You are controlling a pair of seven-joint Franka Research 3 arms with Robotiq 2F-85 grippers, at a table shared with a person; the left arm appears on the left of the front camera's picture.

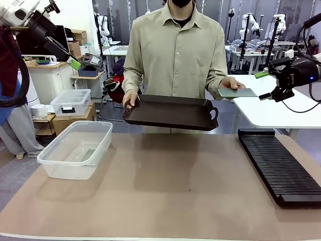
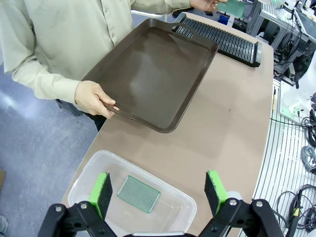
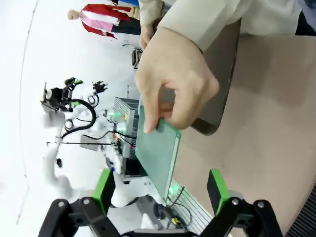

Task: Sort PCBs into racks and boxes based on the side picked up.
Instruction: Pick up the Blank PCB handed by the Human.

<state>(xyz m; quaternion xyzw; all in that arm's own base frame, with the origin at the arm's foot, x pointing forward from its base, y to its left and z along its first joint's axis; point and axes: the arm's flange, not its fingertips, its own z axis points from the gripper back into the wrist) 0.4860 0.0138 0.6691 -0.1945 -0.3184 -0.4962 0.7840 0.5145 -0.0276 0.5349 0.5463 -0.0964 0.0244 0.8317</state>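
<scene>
**Board offered to the robot's right gripper**

A green PCB, pinched in a person's hand, hangs before the right gripper, whose fingers are spread wide and touch nothing. Whether the board reaches between the pads is hard to tell. A second PCB lies in the clear box beneath the left gripper, likewise spread and empty. The black rack is cut off at the picture's right edge.

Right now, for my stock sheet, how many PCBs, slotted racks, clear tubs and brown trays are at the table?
PCBs: 2
Slotted rack: 1
Clear tub: 1
Brown tray: 1
Total: 5
</scene>
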